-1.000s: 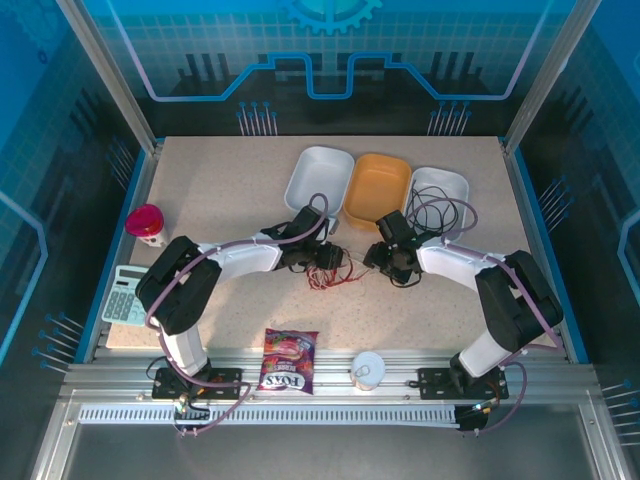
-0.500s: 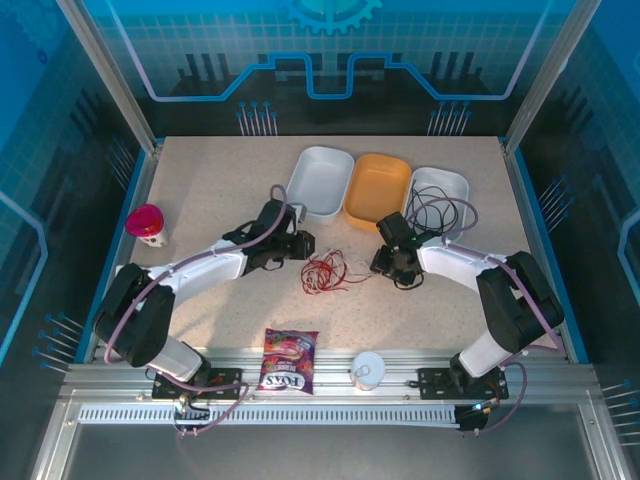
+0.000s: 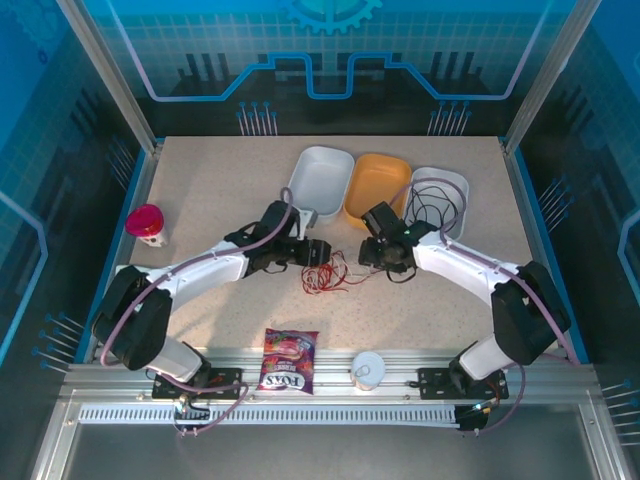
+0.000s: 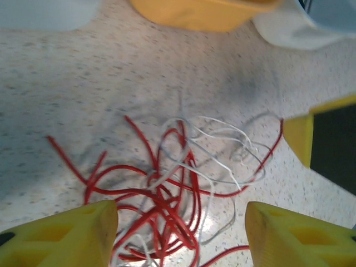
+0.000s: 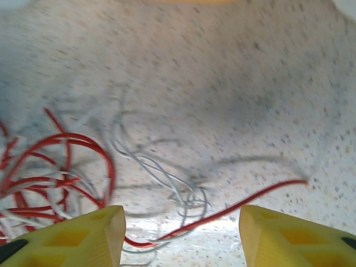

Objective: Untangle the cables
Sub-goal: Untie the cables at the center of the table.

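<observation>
**Two robot arms poised over a knot of red and whitish cables**

A speckled beige counter [image 3: 220, 190] was seen from above. The left arm [image 3: 210, 272] and right arm [image 3: 460, 265] reached in from the near edge and met near the middle. Along the far edge sat three trays side by side: a white tray [image 3: 318, 172], an orange tray [image 3: 378, 185], and a second white tray [image 3: 455, 182] toward the far right corner, holding loose black cables [image 3: 432, 208]. A snack packet [image 3: 288, 360] lay at the near edge, and a red-lidded cup [image 3: 146, 222] stood by the left edge.

The tangled cables [image 3: 325, 272], thin red and whitish strands, lay in a small heap near the middle of the counter, just in front of the white and orange trays.

The left pincer [image 4: 181, 222] hung over the heap with its yellow fingers spread wide, released and gripping nothing. The right pincer [image 5: 182, 222] was likewise released at the heap's right side, a single red strand trailing on the counter below its gap.

The red and whitish strands crossed many times. A pincer closing into the thick of the heap would likely catch several at once, and pulling then would tighten the knot or drag the whole bundle. The two pincers also stood near each other and could collide if both closed in together.
</observation>
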